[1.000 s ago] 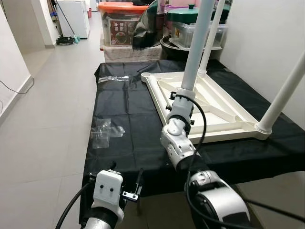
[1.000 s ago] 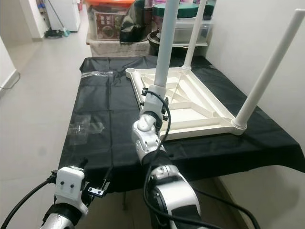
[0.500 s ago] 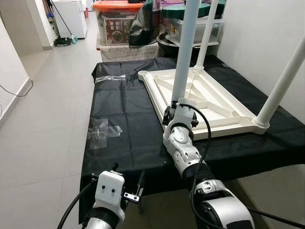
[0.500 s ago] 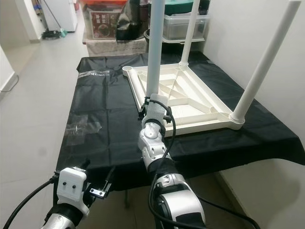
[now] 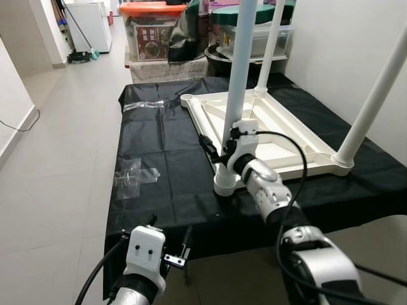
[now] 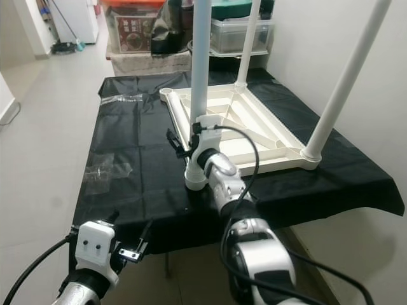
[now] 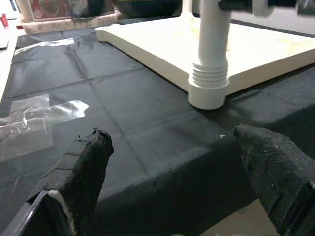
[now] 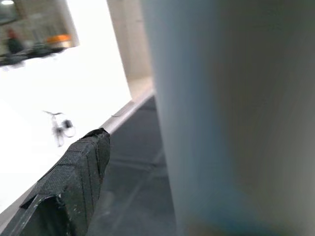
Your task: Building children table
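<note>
Table leg [image 5: 238, 95] upright at corner socket; right gripper [image 5: 219, 150] clamped around it; left gripper [image 7: 167, 177] open, idle.

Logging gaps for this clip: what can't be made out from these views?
- Right pincer on the near table leg: right wrist view is blurred and the leg hides one finger, so its grip is unclear.
- How far the leg's thread is seated in the corner socket: hidden inside.
- Leg tops: cut off by the upper edge of the eye views.
</note>
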You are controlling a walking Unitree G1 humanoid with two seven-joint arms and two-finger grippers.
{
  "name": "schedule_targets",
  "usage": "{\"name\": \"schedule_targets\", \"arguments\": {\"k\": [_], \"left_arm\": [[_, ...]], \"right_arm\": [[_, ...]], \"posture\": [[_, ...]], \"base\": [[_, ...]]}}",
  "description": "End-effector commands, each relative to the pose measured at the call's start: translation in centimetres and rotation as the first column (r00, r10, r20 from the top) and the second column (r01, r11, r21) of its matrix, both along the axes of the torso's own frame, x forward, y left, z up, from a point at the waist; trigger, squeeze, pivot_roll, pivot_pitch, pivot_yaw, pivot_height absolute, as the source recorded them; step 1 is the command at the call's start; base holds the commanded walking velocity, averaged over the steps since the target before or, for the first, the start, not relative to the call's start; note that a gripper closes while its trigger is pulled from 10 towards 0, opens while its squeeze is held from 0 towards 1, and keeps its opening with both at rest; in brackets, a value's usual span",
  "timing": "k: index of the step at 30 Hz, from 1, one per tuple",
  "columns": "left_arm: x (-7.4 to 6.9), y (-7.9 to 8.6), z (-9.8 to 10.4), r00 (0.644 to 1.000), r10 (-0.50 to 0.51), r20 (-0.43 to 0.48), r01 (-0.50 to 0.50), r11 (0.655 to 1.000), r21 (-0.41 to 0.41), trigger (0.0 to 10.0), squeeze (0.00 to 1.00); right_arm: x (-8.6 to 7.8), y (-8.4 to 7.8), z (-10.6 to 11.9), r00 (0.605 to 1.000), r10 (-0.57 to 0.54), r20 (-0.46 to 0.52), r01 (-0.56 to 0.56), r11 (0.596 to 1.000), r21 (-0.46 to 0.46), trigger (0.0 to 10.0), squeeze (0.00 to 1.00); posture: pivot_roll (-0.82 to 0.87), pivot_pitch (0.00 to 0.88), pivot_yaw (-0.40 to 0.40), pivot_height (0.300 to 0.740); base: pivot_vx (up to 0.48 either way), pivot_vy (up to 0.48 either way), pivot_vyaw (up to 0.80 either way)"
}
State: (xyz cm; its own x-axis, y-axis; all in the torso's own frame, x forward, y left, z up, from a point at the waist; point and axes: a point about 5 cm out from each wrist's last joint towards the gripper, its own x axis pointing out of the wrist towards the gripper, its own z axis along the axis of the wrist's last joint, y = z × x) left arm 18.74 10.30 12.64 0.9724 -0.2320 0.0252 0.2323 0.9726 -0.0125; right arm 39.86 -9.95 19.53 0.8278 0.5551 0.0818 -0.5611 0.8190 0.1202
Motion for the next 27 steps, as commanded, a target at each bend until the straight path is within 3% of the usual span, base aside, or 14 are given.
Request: {"name": "schedule_targets", "arguments": {"k": [1, 3, 6, 7, 10, 11, 12, 13, 19, 22, 23, 24, 25, 27], "left_arm": [[-0.1, 0.1, -0.3, 1.0, -0.002, -0.005, 0.002, 1.0, -0.001, 10.0, 0.0], [-0.1, 0.1, -0.3, 1.0, -0.002, -0.005, 0.002, 1.0, -0.001, 10.0, 0.0], [-0.3, -0.3, 0.2, 0.999, -0.037, 0.01, 0.037, 0.999, -0.027, 10.0, 0.0], [-0.3, -0.3, 0.2, 0.999, -0.037, 0.01, 0.037, 0.999, -0.027, 10.0, 0.0], [-0.4, -0.6, 0.6, 0.998, -0.052, 0.019, 0.053, 0.998, -0.038, 10.0, 0.0], [-0.4, -0.6, 0.6, 0.998, -0.052, 0.019, 0.053, 0.998, -0.038, 10.0, 0.0], [-0.5, -0.6, 0.6, 0.999, -0.05, 0.018, 0.051, 0.998, -0.037, 10.0, 0.0], [-0.5, -0.6, 0.6, 0.999, -0.05, 0.018, 0.051, 0.998, -0.037, 10.0, 0.0], [-0.6, -0.6, 0.6, 0.999, -0.047, 0.016, 0.047, 0.998, -0.036, 10.0, 0.0], [-0.7, -0.7, 0.6, 0.999, -0.048, 0.016, 0.049, 0.998, -0.037, 10.0, 0.0], [-0.7, -0.7, 0.6, 0.999, -0.049, 0.018, 0.05, 0.998, -0.037, 10.0, 0.0], [-0.7, -0.7, 0.6, 0.999, -0.049, 0.018, 0.05, 0.998, -0.037, 10.0, 0.0], [-0.7, -0.7, 0.6, 0.999, -0.047, 0.019, 0.048, 0.998, -0.039, 10.0, 0.0], [-0.7, -0.7, 0.6, 0.999, -0.047, 0.019, 0.048, 0.998, -0.039, 10.0, 0.0]], "right_arm": [[-0.2, 1.6, 1.0, 0.978, 0.207, 0.001, -0.207, 0.978, -0.021, 10.0, 0.0], [-0.2, 1.6, 1.0, 0.978, 0.207, 0.001, -0.207, 0.978, -0.021, 10.0, 0.0], [-1.0, 3.0, 1.4, 0.887, 0.461, -0.019, -0.461, 0.886, -0.055, 10.0, 0.0], [-1.0, 3.0, 1.4, 0.887, 0.461, -0.019, -0.461, 0.886, -0.055, 10.0, 0.0], [-1.7, 3.9, 1.3, 0.784, 0.618, -0.063, -0.621, 0.781, -0.072, 10.0, 0.0], [-1.7, 3.9, 1.3, 0.784, 0.618, -0.063, -0.621, 0.781, -0.072, 10.0, 0.0], [-2.1, 4.2, 1.2, 0.738, 0.67, -0.079, -0.674, 0.734, -0.081, 10.0, 0.0], [-2.1, 4.2, 1.2, 0.738, 0.67, -0.079, -0.674, 0.734, -0.081, 10.0, 0.0], [-2.8, 5.5, 1.1, 0.631, 0.77, -0.094, -0.776, 0.628, -0.065, 10.0, 0.0], [-2.9, 5.7, 1.1, 0.621, 0.778, -0.09, -0.784, 0.618, -0.06, 10.0, 0.0], [-2.9, 6.0, 1.1, 0.631, 0.771, -0.088, -0.776, 0.627, -0.064, 3.9, 0.0], [-2.9, 6.0, 1.1, 0.631, 0.771, -0.088, -0.776, 0.627, -0.064, 3.9, 0.0], [-2.8, 6.1, 1.1, 0.645, 0.76, -0.079, -0.764, 0.642, -0.056, 0.0, 0.0], [-2.8, 6.1, 1.1, 0.645, 0.76, -0.079, -0.764, 0.642, -0.056, 0.0, 0.0]], "posture": [[0.1, 0.0, -0.027, 0.74], [0.1, 0.0, -0.027, 0.74], [0.11, 0.007, -0.028, 0.74], [0.11, 0.007, -0.028, 0.74], [0.12, 0.009, -0.037, 0.74], [0.12, 0.009, -0.037, 0.74], [0.13, 0.016, -0.037, 0.74], [0.13, 0.016, -0.037, 0.74], [0.14, 0.018, -0.04, 0.74], [0.14, 0.019, -0.041, 0.74], [0.14, 0.019, -0.041, 0.74], [0.14, 0.019, -0.041, 0.74], [0.13, 0.025, -0.044, 0.74], [0.13, 0.025, -0.044, 0.74]], "base": [[0.0, 0.0, 0.0], [0.0, 0.0, 0.0], [0.0, 0.0, 0.0], [0.0, 0.0, 0.0], [0.0, 0.0, 0.0], [0.0, 0.0, 0.0], [0.0, 0.0, 0.0], [0.0, 0.0, 0.0], [0.0, 0.0, 0.0], [0.0, 0.0, 0.0], [0.0, 0.0, 0.0], [0.0, 0.0, 0.0], [0.0, 0.0, 0.0], [0.0, 0.0, 0.0]]}}
